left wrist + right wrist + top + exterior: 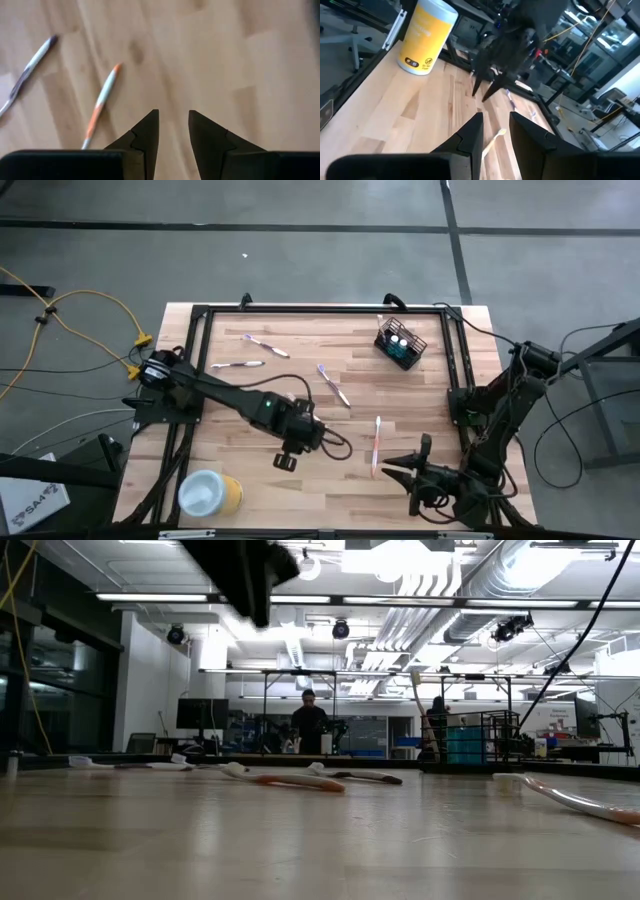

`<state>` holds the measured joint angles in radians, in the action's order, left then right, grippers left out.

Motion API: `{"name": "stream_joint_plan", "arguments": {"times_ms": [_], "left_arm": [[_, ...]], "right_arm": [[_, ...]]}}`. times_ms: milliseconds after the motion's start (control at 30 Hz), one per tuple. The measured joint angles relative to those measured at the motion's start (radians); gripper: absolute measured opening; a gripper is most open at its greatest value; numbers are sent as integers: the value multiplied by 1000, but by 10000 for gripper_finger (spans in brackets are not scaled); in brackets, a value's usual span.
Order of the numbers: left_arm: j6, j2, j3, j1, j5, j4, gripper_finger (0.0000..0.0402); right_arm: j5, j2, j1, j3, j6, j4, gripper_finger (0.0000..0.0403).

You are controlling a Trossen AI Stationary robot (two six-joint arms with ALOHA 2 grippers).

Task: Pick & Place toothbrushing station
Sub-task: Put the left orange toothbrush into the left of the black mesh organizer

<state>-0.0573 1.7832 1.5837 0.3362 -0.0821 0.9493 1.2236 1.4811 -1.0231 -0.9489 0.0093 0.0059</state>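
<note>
The black wire-mesh holder (400, 345) stands on its base at the table's far right, with blue tubes inside. Several thin toothbrushes lie flat on the wood: two at the far left (265, 344) (238, 365), one in the middle (334, 385), and an orange-and-white one (377, 445) near the front. My left gripper (325, 442) hangs open above the table, just left of that brush (102, 100), pointing steeply down. My right gripper (392, 465) hovers open and nearly level just right of that brush, pointing toward the table's left.
A yellow cylinder with a white top (210, 493) stands at the near left corner. A black frame (320, 308) runs along the table's edges. Bare wood lies between the holder and the brushes. A person (308, 725) stands in the room beyond the table.
</note>
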Motion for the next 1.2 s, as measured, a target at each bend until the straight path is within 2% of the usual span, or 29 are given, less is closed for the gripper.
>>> {"name": "stream_joint_plan", "arguments": {"times_ms": [167,400,800,1200], "left_arm": [[-28,0,-111,8,-131,-43,99],[-21,0,-251,-3,-198,-167,99],[49,0,-413,-15,-357,-364,99],[214,1,-488,-21,-369,-500,99]], "right_arm": [[-51,0,40,0,40,-9,87],[-75,0,87,0,51,-18,87],[-132,0,129,0,50,-19,87],[-131,0,129,0,50,-18,87]]}}
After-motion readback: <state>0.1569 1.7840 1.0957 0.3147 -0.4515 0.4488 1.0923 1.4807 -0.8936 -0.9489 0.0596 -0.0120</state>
